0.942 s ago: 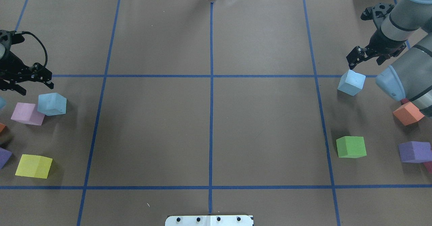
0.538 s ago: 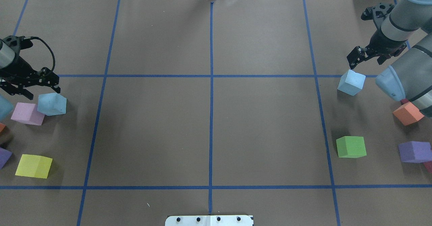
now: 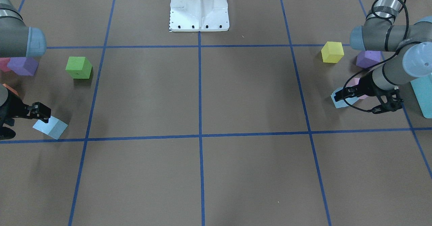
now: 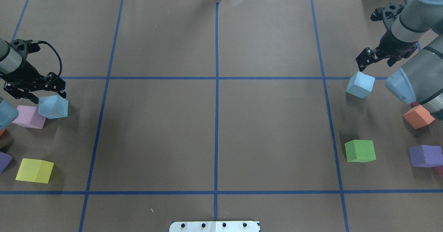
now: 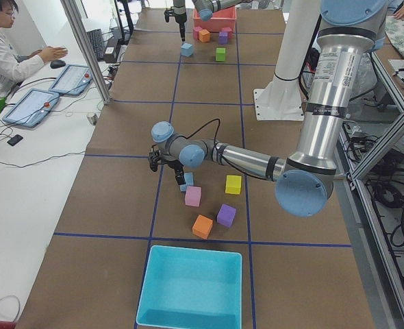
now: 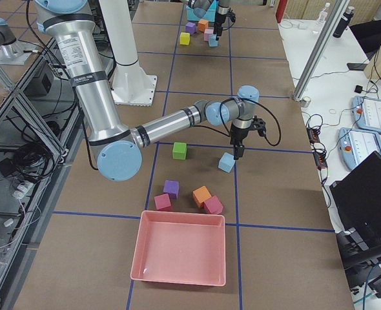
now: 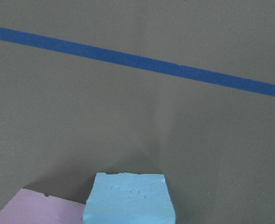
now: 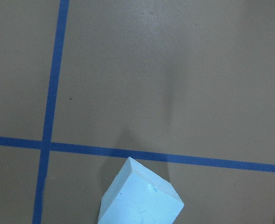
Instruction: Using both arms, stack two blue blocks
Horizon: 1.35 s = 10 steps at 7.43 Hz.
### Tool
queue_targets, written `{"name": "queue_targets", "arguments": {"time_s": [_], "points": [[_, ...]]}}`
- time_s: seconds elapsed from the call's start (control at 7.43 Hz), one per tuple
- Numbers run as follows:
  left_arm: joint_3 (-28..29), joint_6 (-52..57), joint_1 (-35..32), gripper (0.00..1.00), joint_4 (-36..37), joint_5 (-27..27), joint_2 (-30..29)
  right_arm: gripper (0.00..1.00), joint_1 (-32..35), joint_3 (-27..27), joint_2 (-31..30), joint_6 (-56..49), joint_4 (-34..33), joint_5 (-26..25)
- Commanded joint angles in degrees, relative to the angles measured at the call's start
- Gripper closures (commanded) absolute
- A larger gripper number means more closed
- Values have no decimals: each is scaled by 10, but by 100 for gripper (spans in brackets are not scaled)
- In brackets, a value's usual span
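Nearest the robot on the brown surface [image 4: 214,138], a yellow cube [image 4: 34,170] and a green cube [image 4: 360,151] sit at opposite ends. Past them, the left blue block [image 4: 53,106] lies just beside a pink cube [image 4: 29,117] with its other sides free, and the right blue block [image 4: 360,84] stands alone by a tape line [image 4: 325,78], well apart from the first. Farthest out, the left gripper [image 4: 41,92] hangs over its block's far edge, arm bent in from the end, fingers released; the right gripper [image 4: 375,63] hovers just beyond its block, also spread, holding nothing.
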Motion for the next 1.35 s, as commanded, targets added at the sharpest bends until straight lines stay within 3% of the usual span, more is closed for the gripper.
{"name": "queue_targets", "arguments": {"time_s": [0.0,0.27,0.4,1.21], "points": [[-1,1,1,3,-1,0,0,0,-16,-8,2,36,4,-11],[-1,1,1,3,-1,0,1,0,-38,-56,-5,113,118,-20],[-9,1,0,3,1,0,0,0,-42,-73,-1,116,145,-21],[-13,59,-8,2,7,0,9,0,-40,-68,-8,116,147,-17]]}}
